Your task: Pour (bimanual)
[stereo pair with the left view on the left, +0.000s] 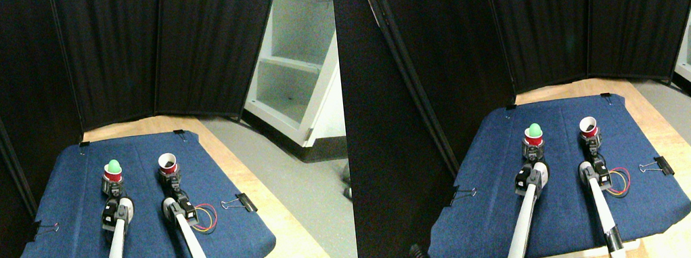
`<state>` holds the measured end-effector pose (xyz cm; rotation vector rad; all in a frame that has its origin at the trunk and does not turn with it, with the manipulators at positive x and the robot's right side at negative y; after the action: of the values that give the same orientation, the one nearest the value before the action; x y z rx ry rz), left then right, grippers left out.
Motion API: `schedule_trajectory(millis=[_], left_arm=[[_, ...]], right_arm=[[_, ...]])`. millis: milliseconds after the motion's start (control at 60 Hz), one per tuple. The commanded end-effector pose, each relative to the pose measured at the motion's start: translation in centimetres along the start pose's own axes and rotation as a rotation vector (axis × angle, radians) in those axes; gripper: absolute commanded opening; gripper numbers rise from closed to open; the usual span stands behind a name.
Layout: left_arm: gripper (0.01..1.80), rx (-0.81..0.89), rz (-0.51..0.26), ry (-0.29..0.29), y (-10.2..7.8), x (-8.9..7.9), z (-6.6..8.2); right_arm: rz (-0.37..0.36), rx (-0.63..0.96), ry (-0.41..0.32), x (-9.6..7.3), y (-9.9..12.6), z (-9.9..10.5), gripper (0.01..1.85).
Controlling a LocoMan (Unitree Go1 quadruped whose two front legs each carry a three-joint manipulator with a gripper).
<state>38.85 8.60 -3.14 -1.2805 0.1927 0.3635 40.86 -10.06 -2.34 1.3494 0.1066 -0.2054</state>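
Two small red cups stand upright on the blue cloth (55, 225). A green ball sits in the mouth of the left cup (112, 174). The right cup (167, 164) shows a white rim and a dark inside. My left gripper (112, 187) is at the base of the left cup, with its fingers around the cup's lower part. At the base of the right cup is my right gripper (170, 178), in the same hold. Both cups are level, about 80 px apart.
The cloth covers a wooden tabletop (288, 243) and is held by black binder clips (242, 203). Coloured wires (208, 218) loop beside the right arm. Black folding screens stand behind, and a white shelf unit (299, 72) at the right.
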Motion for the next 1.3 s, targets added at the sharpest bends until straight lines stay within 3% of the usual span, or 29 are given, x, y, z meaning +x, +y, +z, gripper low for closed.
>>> schedule_trajectory(millis=[17,250,367,400,550,633,683,733,767,800,833,883,983,1300], left_arm=[[0.01,-0.015,-0.004,-0.006,0.2,0.3,-0.1],[0.01,0.023,0.037,-0.044,0.6,0.5,0.0],[0.63,0.055,0.094,-0.060,1.1,0.7,0.1],[0.71,0.071,0.101,-0.061,1.3,0.7,0.2],[0.63,0.081,0.115,-0.105,1.6,0.9,0.1],[0.65,0.088,0.117,-0.117,1.7,0.9,0.0],[0.62,0.085,0.114,-0.119,1.8,1.0,0.0],[0.57,0.080,0.110,-0.120,1.8,0.9,0.0],[0.66,0.081,0.109,-0.120,1.8,0.8,0.0],[0.89,0.084,0.109,-0.117,1.8,0.7,0.0],[0.94,0.086,0.109,-0.117,1.8,0.7,0.0],[1.11,0.084,0.106,-0.122,1.8,0.6,0.1],[1.23,0.093,0.098,-0.110,1.8,0.5,0.2],[1.15,0.092,0.050,-0.085,1.6,-0.8,0.4]], right_arm=[[0.017,-0.008,0.013,-0.1,0.5,-0.1,0.01],[-0.002,0.028,0.012,-0.1,0.6,-0.1,0.01],[-0.034,0.041,0.021,-0.1,0.8,0.0,0.01],[-0.032,0.042,0.023,-0.1,0.8,0.1,0.01],[-0.049,0.048,0.038,-0.2,0.8,0.4,0.03],[-0.063,0.055,0.052,-0.1,0.8,0.6,0.18],[-0.070,0.060,0.074,-0.1,0.8,0.7,0.51],[-0.076,0.067,0.089,-0.2,0.8,0.8,0.63],[-0.078,0.075,0.102,-0.3,0.9,0.9,0.69],[-0.081,0.073,0.123,-0.4,0.9,1.0,0.87],[-0.084,0.078,0.128,-0.3,0.9,1.0,0.91],[-0.091,0.076,0.147,-0.4,1.0,1.1,1.18],[-0.095,0.061,0.168,-0.4,1.0,1.2,1.50],[-0.091,0.037,0.183,-1.0,1.5,1.2,1.61]])
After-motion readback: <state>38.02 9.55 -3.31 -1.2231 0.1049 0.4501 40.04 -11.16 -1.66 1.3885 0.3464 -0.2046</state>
